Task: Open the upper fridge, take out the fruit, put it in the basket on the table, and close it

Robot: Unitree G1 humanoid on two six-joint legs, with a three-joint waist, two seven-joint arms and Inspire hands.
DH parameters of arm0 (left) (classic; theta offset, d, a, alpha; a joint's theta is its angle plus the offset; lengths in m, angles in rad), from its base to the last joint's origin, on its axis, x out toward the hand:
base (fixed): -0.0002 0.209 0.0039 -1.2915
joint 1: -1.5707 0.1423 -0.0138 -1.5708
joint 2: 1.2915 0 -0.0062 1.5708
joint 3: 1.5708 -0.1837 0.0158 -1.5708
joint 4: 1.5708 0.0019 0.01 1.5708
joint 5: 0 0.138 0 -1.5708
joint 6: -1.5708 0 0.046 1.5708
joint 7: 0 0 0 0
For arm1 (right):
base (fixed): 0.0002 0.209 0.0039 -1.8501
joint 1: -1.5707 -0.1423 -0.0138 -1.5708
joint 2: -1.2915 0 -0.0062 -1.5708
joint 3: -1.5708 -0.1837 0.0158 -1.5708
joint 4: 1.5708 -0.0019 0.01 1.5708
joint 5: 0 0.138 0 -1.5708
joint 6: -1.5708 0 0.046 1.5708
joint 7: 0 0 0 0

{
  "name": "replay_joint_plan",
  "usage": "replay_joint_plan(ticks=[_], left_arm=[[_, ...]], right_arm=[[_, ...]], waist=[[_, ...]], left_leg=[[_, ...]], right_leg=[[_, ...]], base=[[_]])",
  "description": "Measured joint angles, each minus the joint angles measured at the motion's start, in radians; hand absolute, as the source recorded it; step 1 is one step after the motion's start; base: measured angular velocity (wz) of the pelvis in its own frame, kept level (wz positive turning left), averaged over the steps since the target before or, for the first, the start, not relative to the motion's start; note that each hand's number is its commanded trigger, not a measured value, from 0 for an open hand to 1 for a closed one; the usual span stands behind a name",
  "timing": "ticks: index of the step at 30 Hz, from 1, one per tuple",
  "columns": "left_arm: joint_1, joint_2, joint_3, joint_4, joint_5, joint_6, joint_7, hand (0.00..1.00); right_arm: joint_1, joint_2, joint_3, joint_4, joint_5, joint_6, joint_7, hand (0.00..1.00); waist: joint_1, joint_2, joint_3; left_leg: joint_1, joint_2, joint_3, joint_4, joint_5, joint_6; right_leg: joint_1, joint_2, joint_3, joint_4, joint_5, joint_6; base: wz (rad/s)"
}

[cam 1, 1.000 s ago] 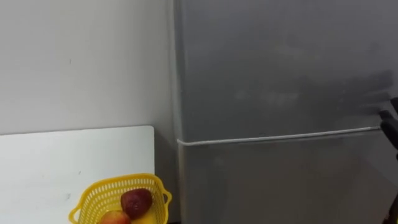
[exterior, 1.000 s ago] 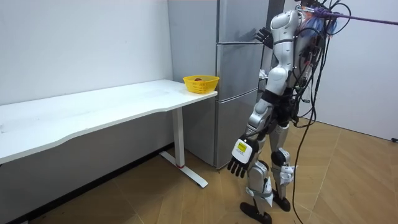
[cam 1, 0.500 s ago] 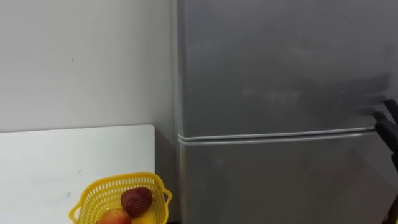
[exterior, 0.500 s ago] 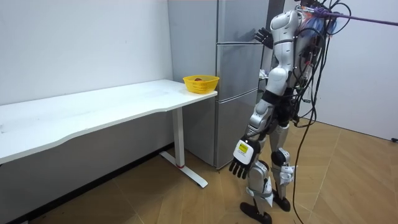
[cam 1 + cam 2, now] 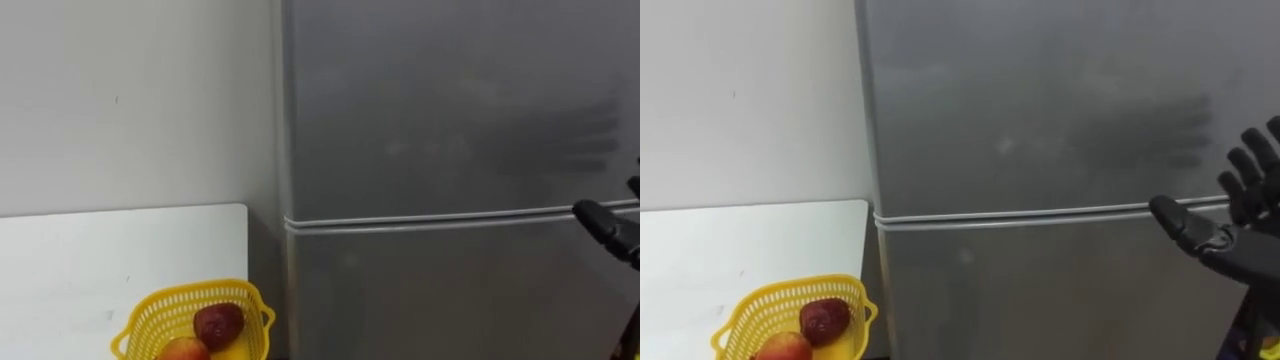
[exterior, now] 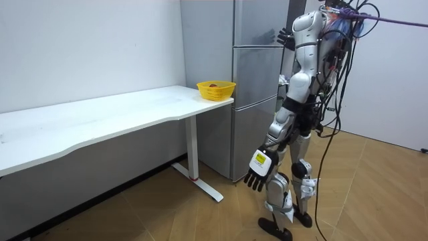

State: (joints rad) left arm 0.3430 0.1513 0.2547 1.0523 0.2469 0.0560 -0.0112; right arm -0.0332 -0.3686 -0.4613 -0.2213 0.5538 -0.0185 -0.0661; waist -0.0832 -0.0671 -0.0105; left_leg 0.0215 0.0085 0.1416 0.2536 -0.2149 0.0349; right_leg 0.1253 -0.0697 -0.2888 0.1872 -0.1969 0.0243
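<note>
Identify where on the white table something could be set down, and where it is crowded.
The table lies bare between the wall and the yellow basket, and all along its length away from the fridge. Crowded: the corner by the fridge, where the basket holds fruit.

The robot is a slim humanoid with silver-white shells on shoulders, arms, torso and thighs, and black joints between them. The left hand [image 6: 259, 167] has black fingers and a white back with a yellow-and-white tag. The right hand [image 5: 1232, 246] is black all over, its fingers segmented and round-tipped. Dark cables loop down the torso's 3 o'clock side. Purple straps leave the shoulders toward 3 o'clock.
</note>
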Motion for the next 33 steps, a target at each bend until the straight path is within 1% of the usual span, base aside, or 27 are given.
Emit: replay_joint_plan(ticks=[2,3,4,5,7,8,9,10,11,12,13,14,15,17,18,19,20,21,22,23,24,25,26,28,29,32,33], left_arm=[[0.001,0.0,0.0,0.0,0.0,0.0,0.001,0.0],[0.002,0.0,0.0,0.0,0.0,0.0,0.002,0.0],[0.001,0.0,-0.001,-0.003,-0.001,0.0,0.004,0.0],[0.001,0.0,-0.001,-0.003,-0.004,0.0,0.008,0.0],[0.0,0.001,-0.001,-0.003,-0.011,0.0,0.01,0.0],[-0.002,0.001,-0.002,-0.004,-0.013,0.0,0.01,0.0],[-0.001,0.001,-0.003,-0.007,-0.013,0.0,0.01,0.0],[-0.002,0.001,-0.003,-0.015,-0.012,0.0,0.01,0.0],[-0.004,0.001,-0.006,-0.016,-0.012,0.0,0.011,0.0],[-0.008,0.0,-0.011,-0.012,-0.012,0.002,0.02,0.0],[-0.016,0.0,-0.021,-0.012,-0.011,0.004,0.027,0.0],[-0.02,-0.002,-0.033,-0.014,-0.013,0.004,0.029,0.0],[-0.02,-0.003,-0.041,-0.015,-0.013,0.004,0.029,0.0],[-0.021,-0.006,-0.066,-0.018,-0.018,0.006,0.027,0.0],[-0.021,-0.005,-0.071,-0.021,-0.019,0.008,0.027,0.0],[-0.026,-0.005,-0.081,-0.024,-0.023,0.008,0.028,0.0],[-0.042,-0.006,-0.092,-0.024,-0.025,0.008,0.028,0.0],[-0.045,-0.009,-0.093,-0.024,-0.026,0.007,0.029,0.0],[-0.061,-0.016,-0.095,-0.021,-0.027,0.007,0.029,0.0],[-0.065,-0.02,-0.098,-0.022,-0.027,0.006,0.029,0.0],[-0.066,-0.021,-0.098,-0.021,-0.028,0.004,0.029,0.0],[-0.068,-0.02,-0.099,-0.021,-0.032,-0.002,0.028,0.0],[-0.068,-0.019,-0.099,-0.019,-0.038,-0.005,0.027,0.0],[-0.068,-0.014,-0.101,0.003,-0.039,-0.011,0.018,0.0],[-0.067,-0.012,-0.102,0.007,-0.038,-0.011,0.016,0.0],[-0.058,-0.01,-0.103,0.009,-0.037,-0.01,-0.002,0.0],[-0.057,-0.01,-0.103,0.009,-0.037,-0.008,-0.002,0.0]], right_arm=[[0.002,0.0,-0.043,0.0,-0.099,-0.016,-0.12,0.0],[0.004,0.0,-0.053,0.0,-0.117,-0.019,-0.153,0.0],[0.014,0.0,-0.071,0.001,-0.143,-0.028,-0.21,0.0],[0.028,0.0,-0.083,0.005,-0.158,-0.039,-0.264,0.0],[0.064,0.002,-0.096,0.007,-0.166,-0.05,-0.337,0.0],[0.09,0.008,-0.101,0.01,-0.167,-0.056,-0.379,0.0],[0.106,0.013,-0.102,0.012,-0.169,-0.058,-0.4,0.0],[0.141,0.028,-0.1,0.022,-0.172,-0.061,-0.43,0.0],[0.153,0.037,-0.096,0.042,-0.179,-0.069,-0.444,0.0],[0.159,0.063,-0.086,0.101,-0.205,-0.077,-0.471,0.0],[0.174,0.091,-0.08,0.16,-0.223,-0.075,-0.5,0.0],[0.194,0.116,-0.064,0.212,-0.234,-0.075,-0.521,0.0],[0.207,0.123,-0.052,0.234,-0.235,-0.072,-0.525,0.0],[0.258,0.141,0.01,0.309,-0.237,-0.064,-0.53,0.0],[0.264,0.142,0.029,0.34,-0.236,-0.064,-0.531,0.0],[0.278,0.147,0.07,0.406,-0.243,-0.064,-0.53,0.0],[0.287,0.156,0.111,0.476,-0.245,-0.064,-0.525,0.0],[0.29,0.165,0.128,0.51,-0.247,-0.064,-0.518,0.0],[0.289,0.18,0.158,0.592,-0.253,-0.064,-0.506,0.0],[0.28,0.183,0.188,0.691,-0.255,-0.059,-0.481,0.0],[0.275,0.183,0.202,0.74,-0.259,-0.055,-0.468,0.0],[0.269,0.184,0.224,0.843,-0.288,-0.048,-0.433,0.0],[0.267,0.185,0.233,0.883,-0.295,-0.044,-0.417,0.0],[0.26,0.186,0.261,1.032,-0.32,-0.036,-0.362,0.0],[0.26,0.186,0.27,1.065,-0.322,-0.034,-0.349,0.0],[0.255,0.186,0.313,1.25,-0.361,-0.021,-0.247,0.0],[0.25,0.186,0.315,1.278,-0.361,-0.016,-0.229,0.0]], waist=[[0.001,0.003,0.0029],[0.001,0.003,0.0029],[0.001,0.003,0.0029],[-0.003,0.006,0.0021],[-0.004,0.005,0.0021],[-0.008,0.003,-0.0004],[-0.01,0.005,0.0004],[-0.011,0.01,0.0014],[-0.011,0.013,0.0022],[-0.013,0.014,0.0026],[-0.013,0.013,0.0021],[-0.009,0.017,0.001],[-0.009,0.019,-0.0007],[-0.009,0.036,-0.0009],[-0.01,0.038,-0.0009],[-0.01,0.041,-0.0006],[-0.002,0.041,-0.0007],[0.0,0.041,-0.0007],[0.004,0.041,-0.0003],[0.012,0.04,-0.0001],[0.011,0.04,0.0005],[0.012,0.041,0.0018],[0.014,0.041,0.0013],[0.018,0.042,0.0023],[0.02,0.041,0.0019],[0.035,0.039,0.0037],[0.035,0.039,0.004]], left_leg=[[0.0,0.001,0.015,0.0,0.0,0.001],[0.0,0.001,0.016,-0.001,0.0,0.001],[-0.001,0.001,0.017,-0.003,0.0,0.001],[0.0,0.001,0.018,-0.006,0.0,0.001],[0.002,0.0,0.02,-0.013,0.0,0.001],[0.003,0.0,0.022,-0.017,0.001,0.0],[0.002,0.0,0.022,-0.018,0.001,0.0],[0.001,0.001,0.022,-0.019,0.001,0.0],[0.001,0.001,0.022,-0.02,0.001,0.0],[0.003,0.0,0.021,-0.022,0.002,-0.001],[0.003,0.0,0.021,-0.025,0.002,-0.002],[0.001,0.0,0.021,-0.026,0.002,-0.002],[0.001,0.0,0.021,-0.026,0.002,-0.002],[0.005,-0.003,0.022,-0.032,0.003,-0.002],[0.005,-0.003,0.022,-0.032,0.003,-0.002],[0.005,-0.002,0.021,-0.032,0.005,-0.003],[0.007,-0.001,0.023,-0.032,0.005,-0.003],[0.009,0.0,0.025,-0.032,0.005,-0.003],[0.013,0.0,0.025,-0.032,0.005,-0.003],[0.017,-0.001,0.025,-0.033,0.005,-0.003],[0.019,-0.001,0.023,-0.033,0.005,-0.003],[0.023,-0.002,0.021,-0.033,0.004,-0.002],[0.025,-0.003,0.021,-0.033,0.004,-0.002],[0.023,-0.004,0.025,-0.033,0.004,-0.001],[0.023,-0.004,0.025,-0.033,0.004,-0.001],[0.024,-0.004,0.027,-0.034,0.004,-0.002],[0.023,-0.004,0.027,-0.035,0.004,-0.002]], right_leg=[[-0.004,0.0,0.003,-0.002,0.001,-0.001],[-0.005,0.0,0.005,-0.002,0.001,0.0],[-0.008,0.0,0.011,-0.002,0.001,0.0],[-0.008,0.0,0.011,-0.004,0.001,0.0],[-0.009,-0.001,0.012,-0.004,0.001,0.0],[-0.011,-0.001,0.013,-0.004,0.001,0.0],[-0.012,0.0,0.014,-0.004,0.001,0.001],[-0.013,0.001,0.016,-0.004,0.001,0.0],[-0.012,0.001,0.017,-0.004,0.001,0.0],[-0.009,0.001,0.018,-0.003,0.001,0.0],[-0.01,0.001,0.018,-0.002,0.001,0.0],[-0.012,0.001,0.022,-0.002,0.001,0.0],[-0.013,0.001,0.027,-0.002,0.001,0.0],[-0.013,0.001,0.027,-0.001,0.001,0.001],[-0.012,0.001,0.026,-0.001,0.001,0.001],[-0.011,0.001,0.027,-0.001,0.001,0.001],[-0.01,0.001,0.027,-0.001,0.001,0.001],[-0.008,0.002,0.027,-0.002,0.001,0.001],[-0.005,0.001,0.027,-0.002,0.001,0.001],[-0.001,0.001,0.029,-0.002,0.001,0.001],[0.003,0.001,0.027,-0.003,0.001,0.001],[0.009,0.0,0.025,-0.004,0.001,0.001],[0.011,-0.001,0.025,-0.004,0.001,0.001],[0.007,-0.001,0.025,-0.009,0.0,0.002],[0.003,0.0,0.026,-0.012,0.0,0.001],[0.003,0.0,0.038,-0.026,-0.001,0.001],[0.004,0.001,0.037,-0.027,-0.001,0.001]], base=[[-0.1],[-0.1],[-0.09],[-0.07],[-0.04],[-0.04],[0.0],[0.0],[0.0],[0.0],[-0.03],[0.0],[-0.03],[0.0],[0.0],[0.0],[0.0],[0.0],[0.0],[0.0],[0.03],[0.05],[0.0],[-0.05],[-0.06],[-0.03],[0.06]])
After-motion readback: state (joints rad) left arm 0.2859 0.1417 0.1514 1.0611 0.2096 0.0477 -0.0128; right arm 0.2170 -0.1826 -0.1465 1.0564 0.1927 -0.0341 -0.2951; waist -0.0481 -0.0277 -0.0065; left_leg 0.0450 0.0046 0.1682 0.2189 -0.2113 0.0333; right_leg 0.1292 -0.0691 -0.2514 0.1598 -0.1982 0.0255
